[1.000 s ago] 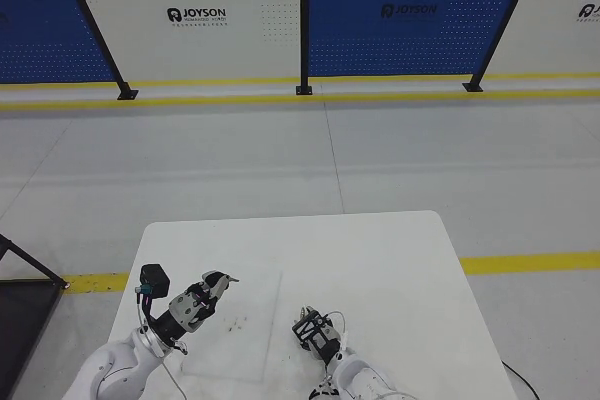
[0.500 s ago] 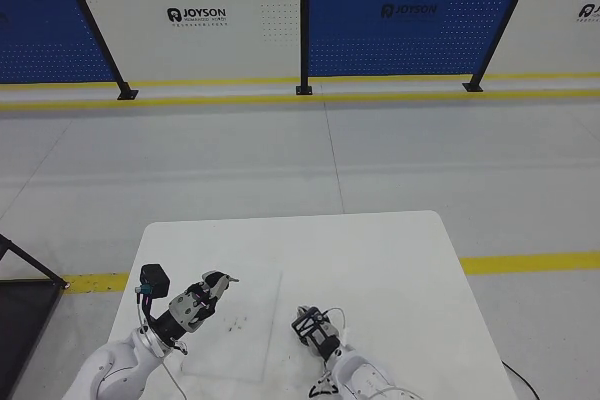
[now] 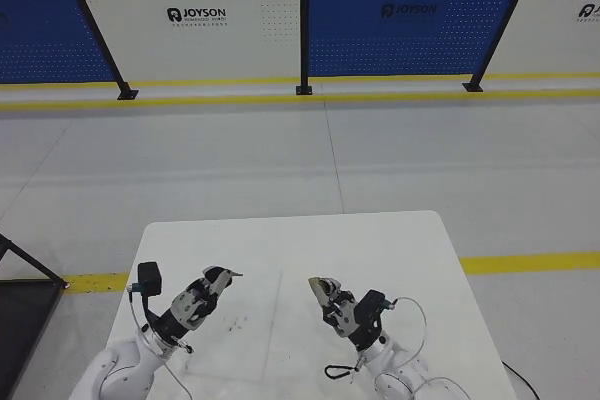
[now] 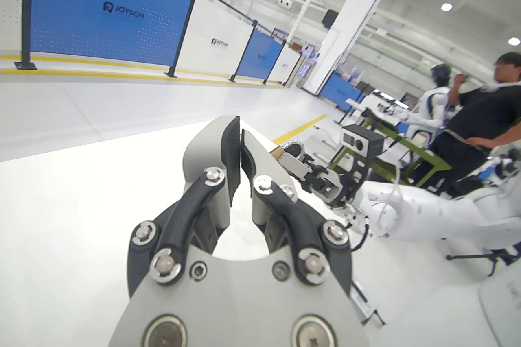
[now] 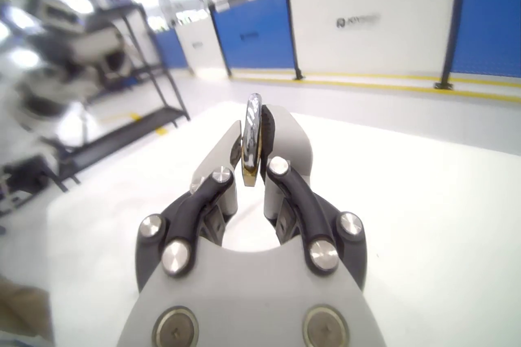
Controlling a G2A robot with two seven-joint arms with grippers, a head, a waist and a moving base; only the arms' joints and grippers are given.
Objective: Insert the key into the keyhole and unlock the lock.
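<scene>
White table [image 3: 380, 250], black rack [image 3: 5, 330] beside, right gripper [image 5: 255, 121] clamping lock [image 5: 249, 145]

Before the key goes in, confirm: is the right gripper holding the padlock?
Yes, the right gripper is shut on the padlock, its shackle sticking out past the fingertips.

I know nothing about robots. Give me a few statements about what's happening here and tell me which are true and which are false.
1. The padlock lies on the table. False: the right gripper clamps it, lifted off the table.
2. The left gripper has its fingers shut. True.
3. The key is already in the padlock. False: a thin tip, apparently the key, sticks out of the left gripper, well apart from the padlock.
4. The padlock has a silver shackle and a brass body. True.
</scene>
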